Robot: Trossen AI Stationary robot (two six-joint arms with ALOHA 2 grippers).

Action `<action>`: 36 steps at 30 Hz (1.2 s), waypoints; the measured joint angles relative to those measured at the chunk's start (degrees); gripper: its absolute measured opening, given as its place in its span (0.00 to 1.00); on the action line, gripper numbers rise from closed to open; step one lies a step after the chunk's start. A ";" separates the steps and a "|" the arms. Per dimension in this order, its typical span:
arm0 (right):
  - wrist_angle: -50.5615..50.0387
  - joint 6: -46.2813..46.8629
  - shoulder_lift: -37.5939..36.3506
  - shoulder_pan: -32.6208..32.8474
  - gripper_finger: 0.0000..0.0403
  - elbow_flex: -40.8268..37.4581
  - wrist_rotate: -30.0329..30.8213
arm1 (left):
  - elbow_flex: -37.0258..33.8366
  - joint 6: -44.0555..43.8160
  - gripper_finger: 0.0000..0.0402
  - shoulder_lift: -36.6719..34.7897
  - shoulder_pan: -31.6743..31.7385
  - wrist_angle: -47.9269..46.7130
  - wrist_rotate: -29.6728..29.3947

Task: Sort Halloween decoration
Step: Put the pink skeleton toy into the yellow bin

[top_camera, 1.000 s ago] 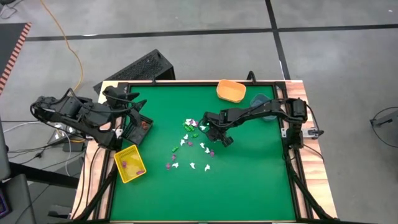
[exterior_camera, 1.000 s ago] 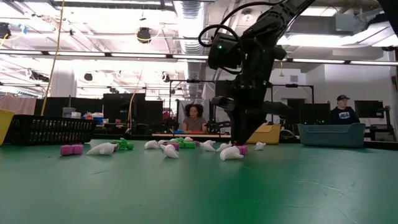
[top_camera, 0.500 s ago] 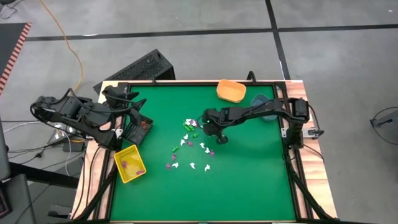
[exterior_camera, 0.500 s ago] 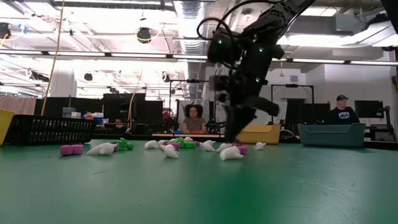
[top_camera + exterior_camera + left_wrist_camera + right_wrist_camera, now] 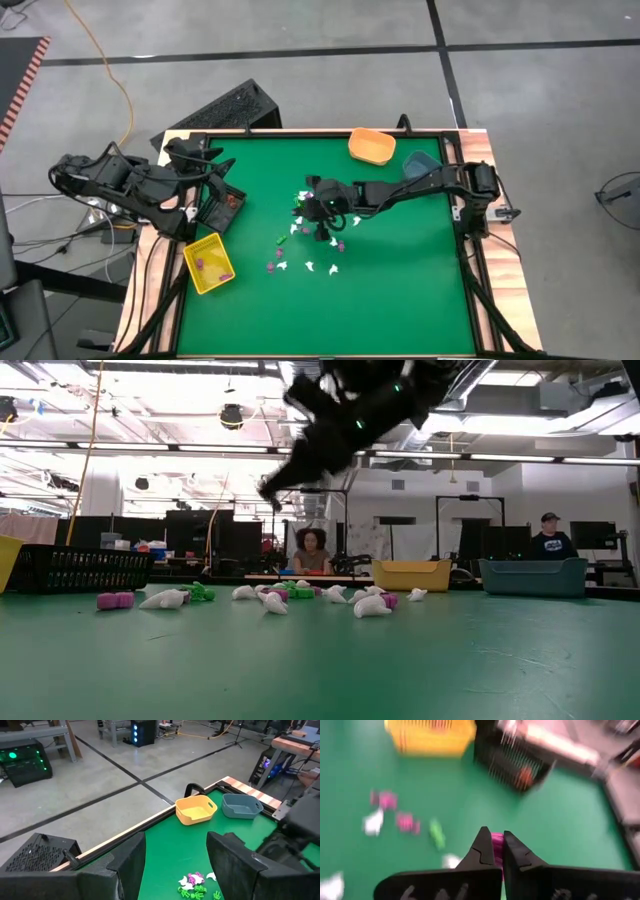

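Several tiny white, purple and green trinkets [image 5: 305, 240] lie loose on the green mat at the table's middle; they also show in the low view [image 5: 270, 598]. My right gripper [image 5: 316, 206] hangs high above them [image 5: 272, 492], tipped toward the table's left, and is shut on a purple trinket [image 5: 497, 841]. My left gripper [image 5: 220, 186] waits open [image 5: 175, 865] over the black bin [image 5: 224, 206] at the table's left. My right gripper pinches the purple trinket [image 5: 497, 841] between its two fingertips [image 5: 483, 848]. The fingers slant down toward the table's left. The trinket is lifted clear of the mat. The picture is blurred, so which part of it they hold cannot be told.
A yellow bin [image 5: 208, 264] with purple trinkets stands at the near left, next to the black bin holding reddish ones. An orange bin [image 5: 372, 146] and a blue bin [image 5: 420, 164] stand at the far right. Bare mat lies near and right of the pile.
My right gripper has risen from the pile, high above the mat, and gone toward the table's left. It has tipped from pointing down to slanting toward the left. The trinkets on the mat have stayed where they were.
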 joint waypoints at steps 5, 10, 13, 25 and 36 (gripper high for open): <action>13.86 4.74 3.07 1.23 0.01 0.18 0.02 | 0.00 0.00 0.50 0.00 0.01 0.00 -0.02; 15.96 6.51 10.19 2.61 0.01 7.99 -0.02 | 0.00 -0.34 0.50 0.00 0.02 0.04 -0.07; 14.86 6.45 14.87 3.50 0.01 15.05 -1.53 | 0.00 -0.63 0.50 0.00 0.02 0.04 -0.06; 11.16 5.97 32.34 5.30 0.01 42.00 -11.51 | 0.00 -0.66 0.50 0.00 0.00 0.01 -0.02; 10.65 7.49 47.80 7.72 0.01 63.04 -19.84 | 0.00 -0.63 0.50 0.00 0.00 0.01 0.52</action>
